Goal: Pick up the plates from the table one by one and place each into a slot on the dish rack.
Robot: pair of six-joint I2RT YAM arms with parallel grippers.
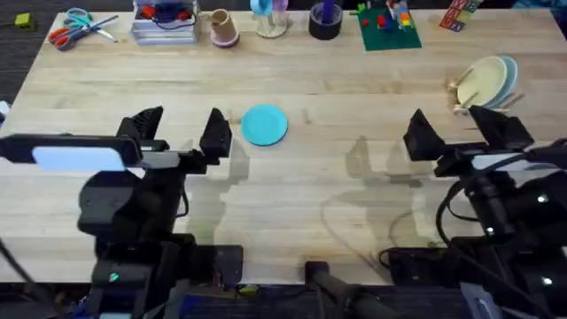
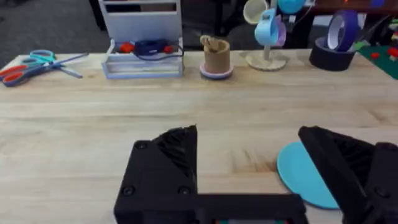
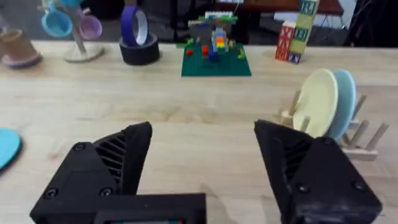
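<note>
A turquoise-blue plate (image 1: 264,124) lies flat on the wooden table (image 1: 337,204) left of centre; it also appears in the left wrist view (image 2: 301,175) and at the edge of the right wrist view (image 3: 6,147). My left gripper (image 1: 184,133) (image 2: 249,152) stands open just left of that plate, nothing between its fingers. At the far right stands the dish rack (image 1: 465,93) (image 3: 364,140), with a cream plate (image 1: 483,81) (image 3: 316,102) and a pale blue plate (image 1: 508,75) (image 3: 344,102) upright in its slots. My right gripper (image 1: 452,128) (image 3: 202,149) is open near the rack, holding nothing.
Along the far edge sit scissors (image 1: 75,27), a pale grey-white caddy (image 1: 164,25), a tan cup (image 1: 221,28), a mug tree (image 1: 270,18), a black tape roll (image 1: 325,22), a green brick plate (image 1: 388,27) and letter blocks (image 1: 459,16). Bare wood spans the middle.
</note>
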